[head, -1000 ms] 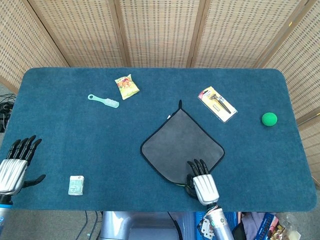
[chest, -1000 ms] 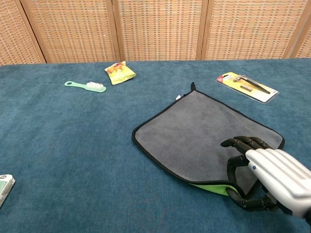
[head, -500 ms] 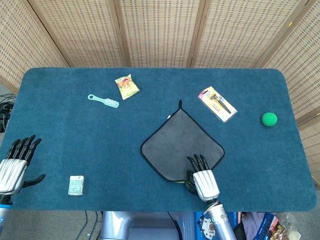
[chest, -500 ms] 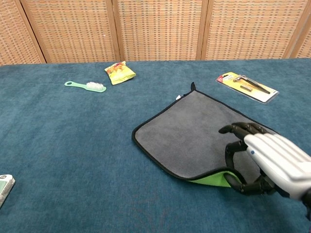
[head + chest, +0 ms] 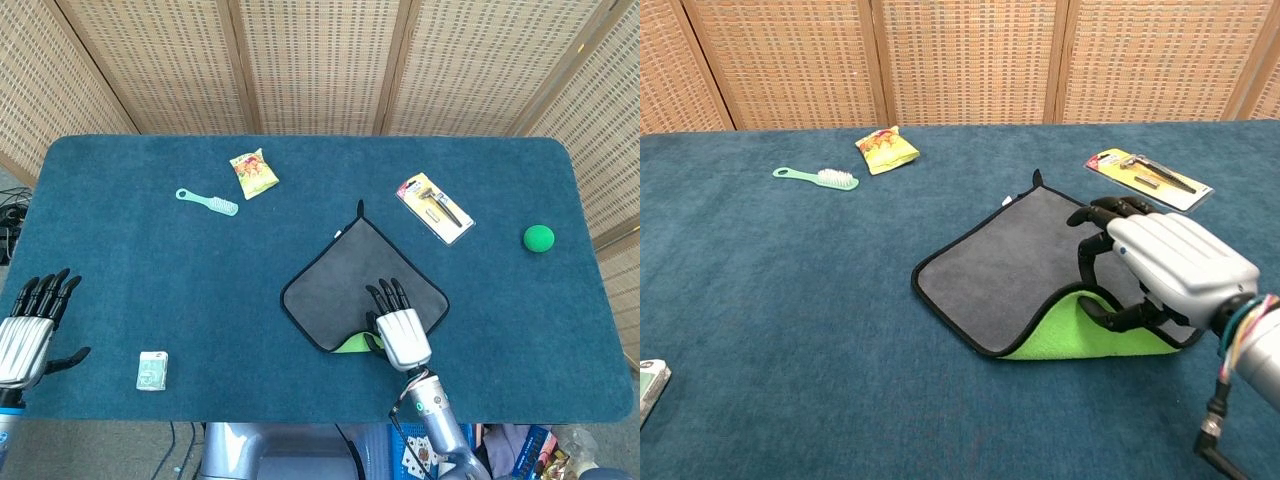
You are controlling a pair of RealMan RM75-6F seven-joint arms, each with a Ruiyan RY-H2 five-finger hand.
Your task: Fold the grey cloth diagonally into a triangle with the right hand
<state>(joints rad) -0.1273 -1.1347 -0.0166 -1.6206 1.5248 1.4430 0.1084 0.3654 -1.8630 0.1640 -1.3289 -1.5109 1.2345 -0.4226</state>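
The grey cloth point(image 5: 352, 275) point(image 5: 1020, 262) lies as a diamond near the table's front middle, black-edged. Its near corner is lifted and turned back, baring the bright green underside point(image 5: 352, 344) point(image 5: 1080, 335). My right hand point(image 5: 398, 328) point(image 5: 1160, 262) pinches that near corner between thumb and fingers and holds it above the cloth's front part. My left hand point(image 5: 28, 335) hovers over the front left edge of the table, fingers spread, holding nothing; only the head view shows it.
A packaged razor point(image 5: 434, 207) point(image 5: 1148, 178) lies beyond the cloth to the right, a green ball point(image 5: 538, 238) at far right. A mint brush point(image 5: 207, 201) point(image 5: 816, 178) and yellow snack packet point(image 5: 253, 173) point(image 5: 886, 149) sit back left. A small box point(image 5: 152, 370) lies front left.
My right hand has lifted the cloth's near corner and carried it away from the front edge toward the far corner, turning up more of the green underside. The left hand stayed put.
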